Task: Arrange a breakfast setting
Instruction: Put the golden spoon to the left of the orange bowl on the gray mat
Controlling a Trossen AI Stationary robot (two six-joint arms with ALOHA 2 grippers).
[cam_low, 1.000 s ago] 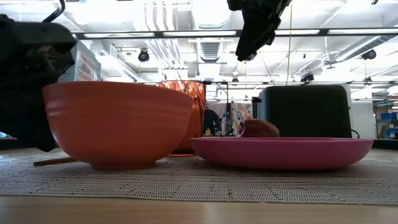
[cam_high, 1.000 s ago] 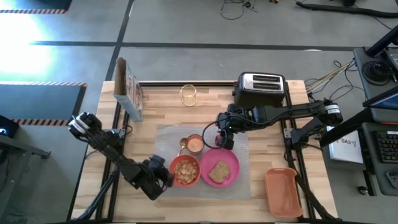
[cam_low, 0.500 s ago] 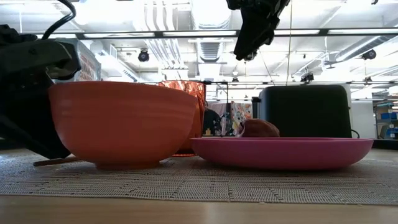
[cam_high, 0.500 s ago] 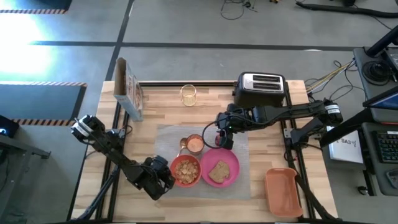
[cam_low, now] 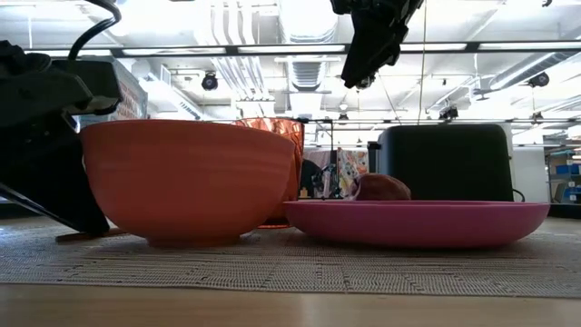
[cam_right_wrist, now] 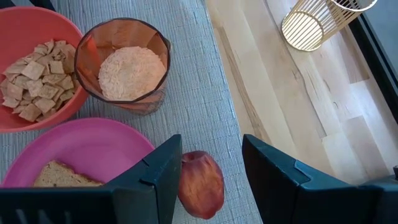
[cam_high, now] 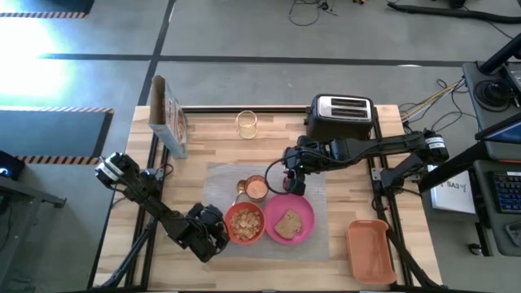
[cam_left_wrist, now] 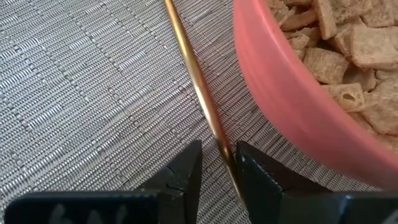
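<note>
Left wrist view showed my left gripper [cam_left_wrist: 219, 167] closing around the gold spoon [cam_left_wrist: 200, 94] beside the red-orange bowl [cam_left_wrist: 292, 106]. My right gripper [cam_right_wrist: 211, 177] hung spread above the red apple [cam_right_wrist: 200, 185], farther from that bowl.

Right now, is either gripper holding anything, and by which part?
The left gripper holds nothing yet; it is closing around the gold spoon's thin handle, on the mat beside the bowl. The right gripper is open above the apple, holding nothing.

Toaster [cam_high: 342, 115], orange tray [cam_high: 369, 249], cereal box [cam_high: 168, 115] (upright), yellow glass [cam_high: 247, 124]
</note>
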